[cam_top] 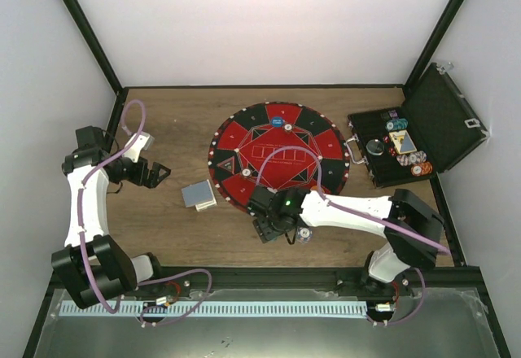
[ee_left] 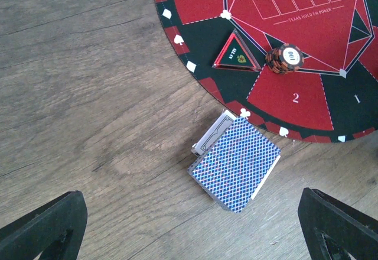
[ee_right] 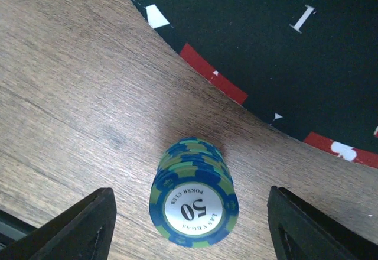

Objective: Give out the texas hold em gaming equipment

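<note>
A stack of teal chips marked 50 (ee_right: pixel 195 195) stands on the wood just off the mat's edge, between the fingers of my right gripper (ee_right: pixel 192 230), which is open and not touching it. From above, the stack (cam_top: pixel 304 233) sits under my right gripper (cam_top: pixel 285 234). A blue-backed deck of cards (ee_left: pixel 236 161) lies on the table by the mat's rim, ahead of my open, empty left gripper (ee_left: pixel 192 230). From above, the deck (cam_top: pixel 199 194) is right of my left gripper (cam_top: pixel 153 174). A brown chip stack (ee_left: pixel 284 59) stands on the mat. A blue button (cam_top: pixel 278 121) lies at the mat's far side.
The round red-and-black mat (cam_top: pixel 321 142) fills the table's middle. The black case (cam_top: pixel 444 114) stands open at the right with more chips (cam_top: pixel 421 167) and cards (cam_top: pixel 400 141) in it. A white card piece (ee_left: pixel 212 136) sticks out from under the deck.
</note>
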